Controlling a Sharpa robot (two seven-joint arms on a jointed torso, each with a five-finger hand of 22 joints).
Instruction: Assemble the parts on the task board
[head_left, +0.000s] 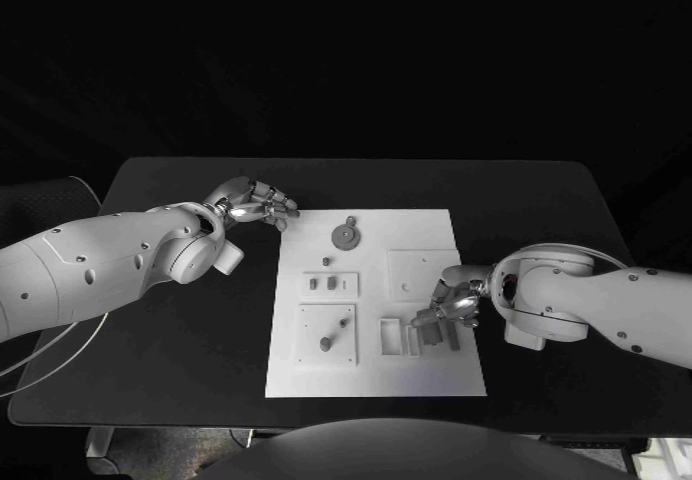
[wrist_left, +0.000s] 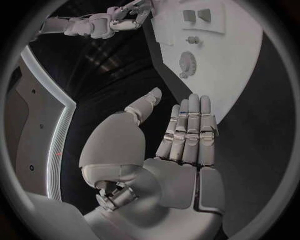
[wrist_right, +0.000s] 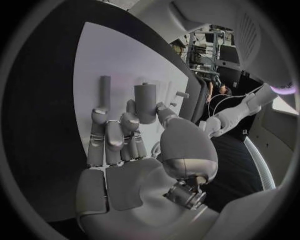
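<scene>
Right robot hand (wrist_right: 134, 145) hides part (wrist_right: 145, 102) base.

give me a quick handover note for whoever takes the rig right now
Left robot hand: open, fingers straight, holds nothing, over the table beside the task board's far left corner.
Right robot hand: over the board's near right part, fingers curled at a grey part; whether it grips it is unclear.
Gear-like part lies at the board's far end; small parts sit in the middle plates.
Assembly unfinished.
</scene>
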